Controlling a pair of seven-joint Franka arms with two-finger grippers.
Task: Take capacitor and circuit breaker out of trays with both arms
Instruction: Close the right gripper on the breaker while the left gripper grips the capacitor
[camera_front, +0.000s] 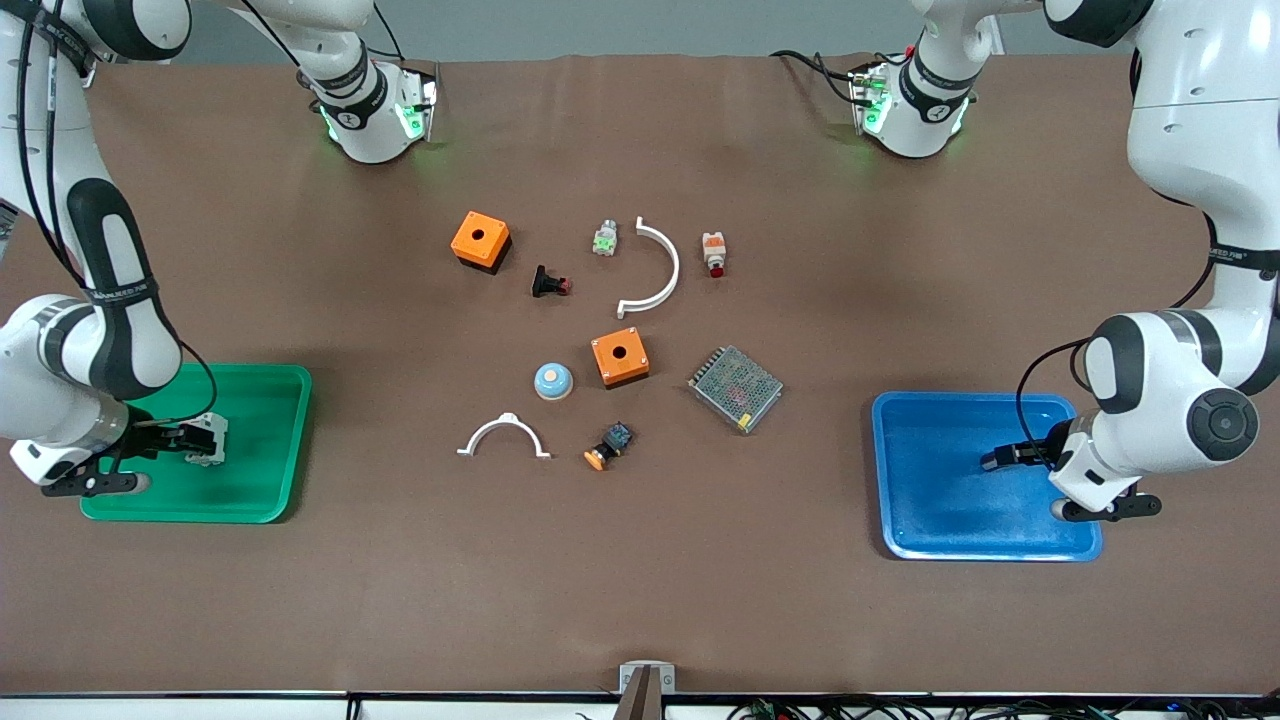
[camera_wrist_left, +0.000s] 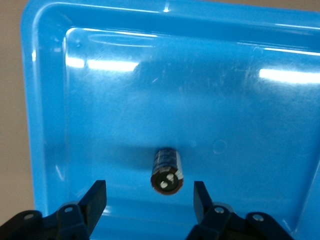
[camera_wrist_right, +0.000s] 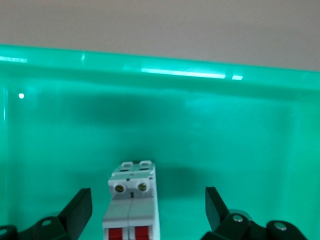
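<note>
You're at the grab step with both arms: left gripper (camera_wrist_left: 147, 200) spread around the capacitor (camera_wrist_left: 166, 170) in the blue tray (camera_wrist_left: 45, 100), right gripper (camera_wrist_right: 148, 207) wide around the circuit breaker (camera_wrist_right: 131, 200) in the green tray (camera_wrist_right: 250, 130), so next you close both and lift out

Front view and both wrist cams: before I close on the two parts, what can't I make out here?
- Capacitor: hidden in the front view by the left gripper over the blue tray.
- Breaker: its lower part is cut off by the right wrist view's edge; in the front view the right gripper covers most of it in the green tray.
- Contact of jaws with either part: gaps show on both sides.
</note>
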